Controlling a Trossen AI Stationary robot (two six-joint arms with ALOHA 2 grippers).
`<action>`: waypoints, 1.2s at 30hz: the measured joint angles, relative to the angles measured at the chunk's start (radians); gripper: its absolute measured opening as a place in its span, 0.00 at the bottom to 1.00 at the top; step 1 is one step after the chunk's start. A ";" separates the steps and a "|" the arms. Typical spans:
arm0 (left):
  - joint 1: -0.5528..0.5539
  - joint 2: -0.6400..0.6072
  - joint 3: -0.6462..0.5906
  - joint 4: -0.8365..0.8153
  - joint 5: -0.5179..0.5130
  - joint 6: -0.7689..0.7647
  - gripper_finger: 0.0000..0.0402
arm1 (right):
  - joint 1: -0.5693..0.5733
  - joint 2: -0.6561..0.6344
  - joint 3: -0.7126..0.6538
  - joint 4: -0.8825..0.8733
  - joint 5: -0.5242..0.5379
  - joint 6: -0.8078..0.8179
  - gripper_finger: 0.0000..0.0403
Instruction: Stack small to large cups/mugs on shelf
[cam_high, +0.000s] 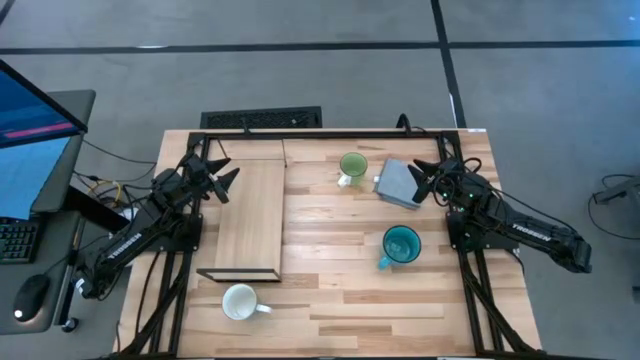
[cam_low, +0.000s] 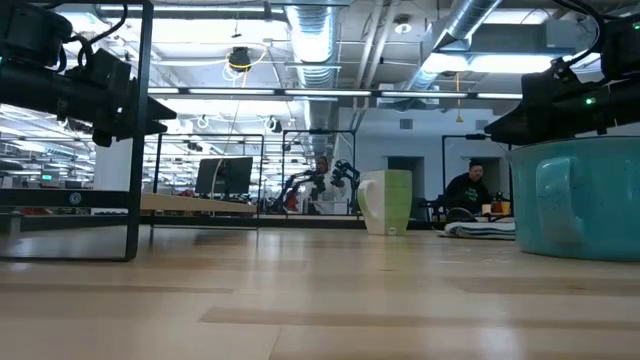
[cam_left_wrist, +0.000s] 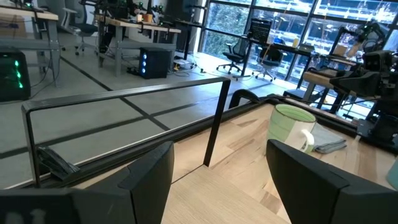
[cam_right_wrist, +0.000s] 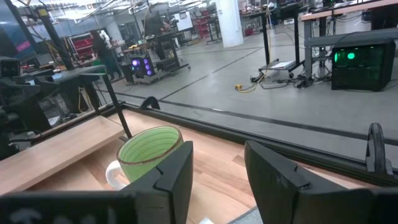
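Three mugs stand upright on the tabletop by their bases: a light green mug (cam_high: 352, 166) toward the far edge, also seen in the left wrist view (cam_left_wrist: 292, 127) and right wrist view (cam_right_wrist: 149, 152); a large teal mug (cam_high: 401, 245) right of centre; a white mug (cam_high: 240, 302) near the near edge. The light-wood shelf (cam_high: 248, 215) with its thin black frame lies left of centre. My left gripper (cam_high: 225, 182) hovers open over the shelf's far left corner. My right gripper (cam_high: 420, 180) hovers open above the grey pad, right of the green mug.
A flat grey square pad (cam_high: 398, 183) lies between the green mug and my right gripper. A black rail (cam_high: 330, 133) runs along the table's far edge. Bare slatted wood (cam_high: 340, 300) lies between the white and teal mugs. People and desks show in the room beyond.
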 joint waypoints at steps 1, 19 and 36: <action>0.000 0.000 0.000 0.000 0.000 0.000 0.62 | 0.000 0.000 0.000 0.000 0.000 0.000 0.41; 0.000 0.000 0.000 0.000 0.000 -0.002 0.62 | -0.022 0.000 0.000 0.005 0.032 0.028 0.41; 0.000 0.000 0.000 0.000 -0.038 -0.006 0.62 | -0.024 0.039 0.183 0.329 -0.026 -0.001 0.41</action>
